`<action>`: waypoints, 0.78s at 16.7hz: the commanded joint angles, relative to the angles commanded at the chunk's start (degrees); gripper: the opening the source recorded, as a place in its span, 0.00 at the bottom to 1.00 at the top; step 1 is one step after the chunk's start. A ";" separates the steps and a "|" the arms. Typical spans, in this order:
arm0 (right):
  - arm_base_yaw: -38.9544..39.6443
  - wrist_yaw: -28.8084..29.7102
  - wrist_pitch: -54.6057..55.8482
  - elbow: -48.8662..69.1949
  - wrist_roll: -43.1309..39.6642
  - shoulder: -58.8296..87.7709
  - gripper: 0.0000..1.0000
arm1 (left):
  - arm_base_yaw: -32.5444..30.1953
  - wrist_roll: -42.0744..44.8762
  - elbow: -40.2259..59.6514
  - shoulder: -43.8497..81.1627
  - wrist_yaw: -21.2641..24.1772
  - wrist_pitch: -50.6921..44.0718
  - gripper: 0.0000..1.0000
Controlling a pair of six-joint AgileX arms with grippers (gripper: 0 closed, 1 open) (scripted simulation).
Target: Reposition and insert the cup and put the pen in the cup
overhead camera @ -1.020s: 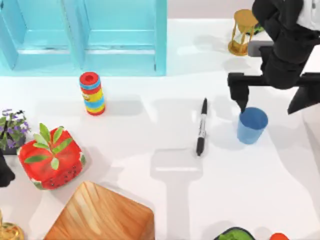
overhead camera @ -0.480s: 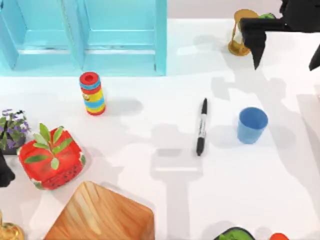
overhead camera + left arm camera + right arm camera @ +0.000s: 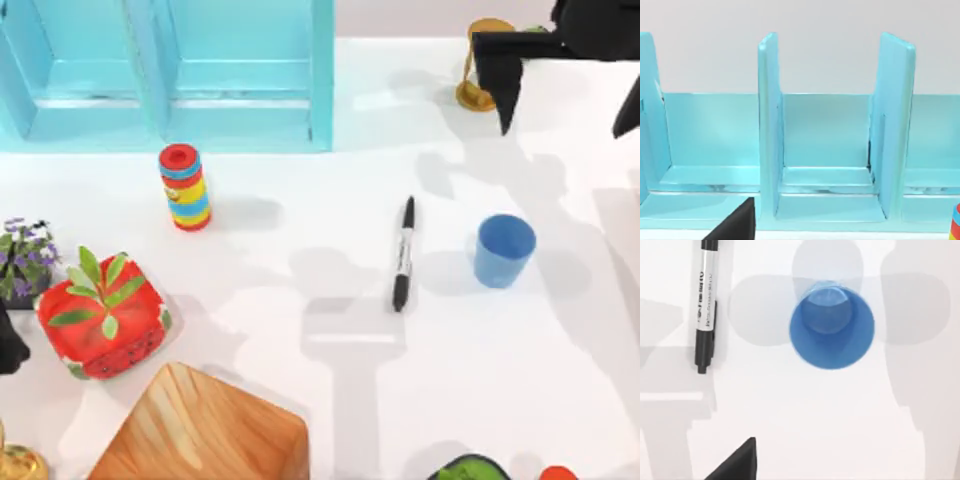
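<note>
Right of the table's centre in the top view, the cup point(image 3: 504, 250) stands upright on the white table point(image 3: 330, 400), mouth up. The pen point(image 3: 403, 254) lies flat just left of it, apart from it, running nearly front to back.

The right gripper point(image 3: 563, 95) hangs at the far right corner, well apart from the cup. Its two dark fingers point(image 3: 499, 80) are spread wide and hold nothing. The left arm point(image 3: 8, 345) is parked at the table's left edge; its finger state cannot be told.

The top view adds what the wrist views lack: a striped ring stack point(image 3: 185, 187), a red planter point(image 3: 101, 317), a purple-flowered pot point(image 3: 24, 256), a wooden block point(image 3: 200, 430), an hourglass point(image 3: 487, 62) and a turquoise shelf point(image 3: 170, 70) at the rear.

The right wrist view looks straight down into the cup point(image 3: 832, 326): light-blue wall, darker blue interior, round base visible, nothing inside. The same view shows the pen point(image 3: 706, 305) closer: black body, white-grey label band with small print too fine to read, and a clip on the black section.

The left wrist view faces the shelf point(image 3: 830, 140) and shows its upright dividers and open compartments, with the edge of the ring stack point(image 3: 955, 222) at one corner.
</note>
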 joint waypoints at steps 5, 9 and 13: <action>6.46 3.04 -4.06 14.67 10.30 14.97 1.00 | 0.00 0.00 0.00 0.00 0.00 0.00 1.00; 12.43 5.98 -7.06 27.84 19.98 28.75 1.00 | 0.00 0.00 0.00 0.00 0.00 0.00 1.00; 15.69 7.64 -8.30 33.97 25.18 34.78 1.00 | 0.00 0.00 0.00 0.00 0.00 0.00 1.00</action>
